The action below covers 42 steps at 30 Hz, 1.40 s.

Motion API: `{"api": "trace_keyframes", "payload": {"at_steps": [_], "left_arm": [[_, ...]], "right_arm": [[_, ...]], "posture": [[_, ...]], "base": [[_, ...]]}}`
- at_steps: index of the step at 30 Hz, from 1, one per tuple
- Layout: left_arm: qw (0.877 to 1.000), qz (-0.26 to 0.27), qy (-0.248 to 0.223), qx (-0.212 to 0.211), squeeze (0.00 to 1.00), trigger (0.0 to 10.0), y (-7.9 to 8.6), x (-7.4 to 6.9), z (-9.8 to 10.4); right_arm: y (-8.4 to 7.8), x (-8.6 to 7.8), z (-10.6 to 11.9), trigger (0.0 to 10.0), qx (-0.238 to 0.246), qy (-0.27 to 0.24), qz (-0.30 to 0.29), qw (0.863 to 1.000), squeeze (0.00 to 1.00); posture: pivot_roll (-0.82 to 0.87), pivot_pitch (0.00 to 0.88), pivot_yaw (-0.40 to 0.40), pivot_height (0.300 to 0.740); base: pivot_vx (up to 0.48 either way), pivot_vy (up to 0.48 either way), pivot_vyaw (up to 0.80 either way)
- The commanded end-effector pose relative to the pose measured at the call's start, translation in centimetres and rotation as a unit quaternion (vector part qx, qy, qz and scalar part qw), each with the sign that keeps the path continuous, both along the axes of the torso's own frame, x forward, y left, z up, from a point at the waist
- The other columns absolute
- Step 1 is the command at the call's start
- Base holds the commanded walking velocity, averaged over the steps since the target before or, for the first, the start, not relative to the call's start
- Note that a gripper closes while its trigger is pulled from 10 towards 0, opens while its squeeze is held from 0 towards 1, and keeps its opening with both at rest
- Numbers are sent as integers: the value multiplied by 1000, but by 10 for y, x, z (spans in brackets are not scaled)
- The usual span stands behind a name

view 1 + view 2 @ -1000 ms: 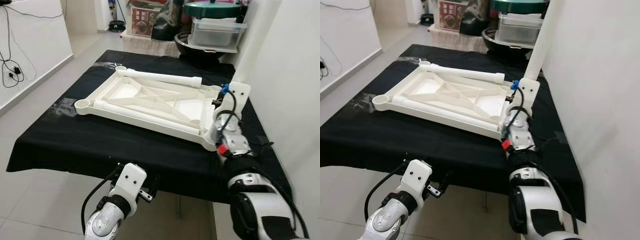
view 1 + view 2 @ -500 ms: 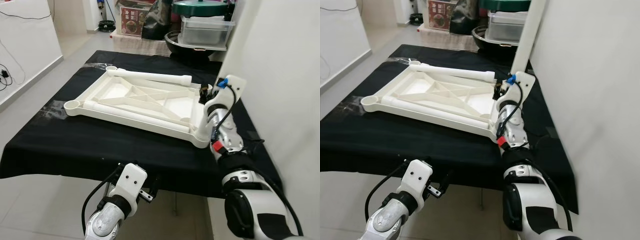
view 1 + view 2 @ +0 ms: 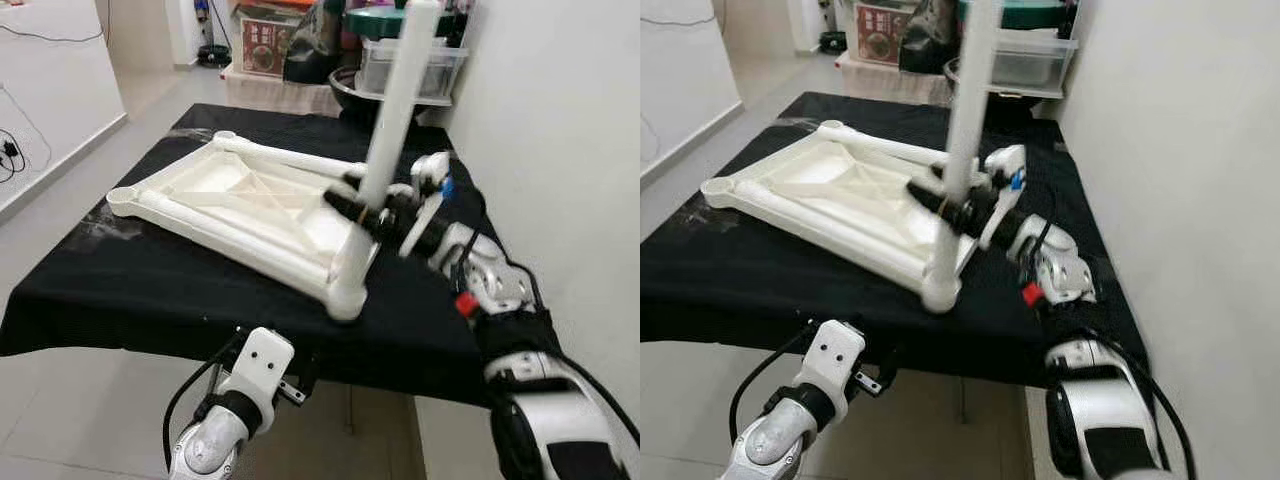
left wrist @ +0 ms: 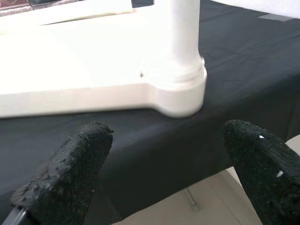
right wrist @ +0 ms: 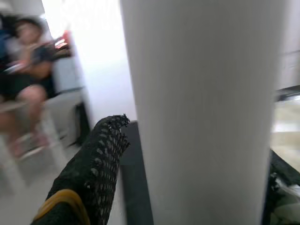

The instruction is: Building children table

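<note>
The white children's tabletop (image 3: 240, 195) lies upside down on a table under a black cloth (image 3: 150, 290). A white leg (image 3: 395, 100) stands tilted in the tabletop's near right corner socket (image 3: 347, 292). My right gripper (image 3: 362, 208) is shut on this leg low down, just above the socket; the leg (image 5: 206, 112) looms beside one black finger (image 5: 93, 173) in the right wrist view. Two more legs lie on the tabletop, one along the far edge (image 3: 290, 158), one along the near edge (image 3: 230, 228). My left gripper (image 4: 164, 164) hangs open below the table's front edge, facing the corner socket (image 4: 180, 93).
Clear bins (image 3: 410, 65), a dark bowl and a green lid (image 3: 385, 20) stand behind the table. A white wall (image 3: 560, 150) runs close along the right side. Tiled floor (image 3: 60, 400) lies to the left and in front. A seated person (image 5: 28, 70) shows blurred in the right wrist view.
My right arm has swung the upright leg leftward in the near right corner socket. The head camera has shifted, so the whole scene sits differently. The left arm has stayed put.
</note>
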State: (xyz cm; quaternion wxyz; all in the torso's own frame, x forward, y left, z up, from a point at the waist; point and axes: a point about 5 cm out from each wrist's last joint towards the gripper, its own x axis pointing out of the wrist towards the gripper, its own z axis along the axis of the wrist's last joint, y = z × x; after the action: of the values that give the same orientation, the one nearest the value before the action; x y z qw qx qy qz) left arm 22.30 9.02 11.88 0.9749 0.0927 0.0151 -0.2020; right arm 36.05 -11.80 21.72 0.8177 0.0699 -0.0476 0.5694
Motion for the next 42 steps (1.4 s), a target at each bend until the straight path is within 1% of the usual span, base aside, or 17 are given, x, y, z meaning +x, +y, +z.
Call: {"api": "trace_keyframes", "payload": {"at_steps": [1, 4, 5, 13, 16, 21, 22, 24, 25, 26, 28, 30, 31, 38, 39, 41, 42], "left_arm": [[1000, -1, 7, 4, 0, 10000, 0, -1, -4], [1000, -1, 7, 4, 0, 10000, 0, -1, -4], [1000, -1, 7, 4, 0, 10000, 0, -1, -4], [1000, -1, 7, 4, 0, 10000, 0, -1, -4], [1000, -1, 7, 4, 0, 10000, 0, -1, -4], [1000, -1, 8, 5, 0, 10000, 0, -1, -4], [1000, -2, 7, 5, 0, 10000, 0, -1, -4], [1000, -2, 7, 5, 0, 10000, 0, -1, -4], [1000, -2, 7, 5, 0, 10000, 1, 0, -4], [1000, -2, 7, 5, 0, 10000, 1, 0, -4], [1000, -2, 7, 5, 0, 10000, 1, 0, -4], [1000, -2, 7, 5, 0, 10000, 1, 0, -4], [1000, -1, 7, 6, 0, 10000, 1, 0, -4], [1000, -1, 7, 5, 0, 10000, 1, 0, -4], [1000, -1, 7, 6, 0, 10000, 1, 0, -4], [1000, 0, 7, 6, 0, 10000, 1, 0, -4], [1000, 0, 7, 5, 0, 10000, 1, 0, -4]], "right_arm": [[7, -5, -7, 10000, -8, 15, 37, 999, 0], [14, -3, -10, 9216, -20, 16, 41, 999, 0], [15, 1, -10, 0, -18, 17, 20, 999, 0], [8, 24, -8, 0, -33, 12, -158, 987, 0], [-18, 41, -4, 0, -33, 37, -348, 936, 0], [-37, 46, -4, 0, -19, 66, -454, 889, 0], [-50, 47, -5, 0, -22, 67, -515, 854, 0], [-50, 47, -5, 0, -22, 67, -515, 854, 0], [-68, 44, -9, 0, -14, 81, -603, 793, 0], [-68, 44, -9, 0, -14, 81, -603, 793, 0], [-90, 33, -20, 0, -5, 105, -730, 676, 0], [-90, 33, -20, 0, -5, 105, -730, 676, 0], [-89, 28, -25, 0, -11, 107, -759, 642, 0], [-75, 27, -35, 0, -21, 136, -788, 601, 0], [-73, 28, -34, 3843, -10, 139, -788, 600, 0], [-72, 28, -31, 3843, -2, 136, -787, 602, 0], [-68, 30, -26, 10000, 19, 133, -777, 614, 0]], "posture": [[142, 3, -133, 740], [141, 2, -132, 740], [142, 4, -130, 740], [142, 1, -131, 740], [139, 1, -131, 740], [136, 2, -126, 740], [136, 0, -125, 740], [136, 0, -125, 740], [135, 0, -128, 740], [135, 0, -128, 740], [136, 0, -127, 740], [136, 0, -127, 740], [137, 0, -126, 740], [139, 0, -126, 740], [140, 0, -129, 740], [138, 0, -129, 740], [133, 0, -127, 740]], "base": [[0, 0, 0], [0, 0, 0], [0, 0, 0], [0, 0, 0], [0, 0, 0], [0, 0, 0], [0, 0, 0], [0, 0, 0], [0, 0, 0], [0, 0, 0], [0, 0, 0], [0, 0, 0], [0, 0, 0], [0, 0, 0], [0, 0, 0], [0, 0, 0], [0, 0, 0]]}}
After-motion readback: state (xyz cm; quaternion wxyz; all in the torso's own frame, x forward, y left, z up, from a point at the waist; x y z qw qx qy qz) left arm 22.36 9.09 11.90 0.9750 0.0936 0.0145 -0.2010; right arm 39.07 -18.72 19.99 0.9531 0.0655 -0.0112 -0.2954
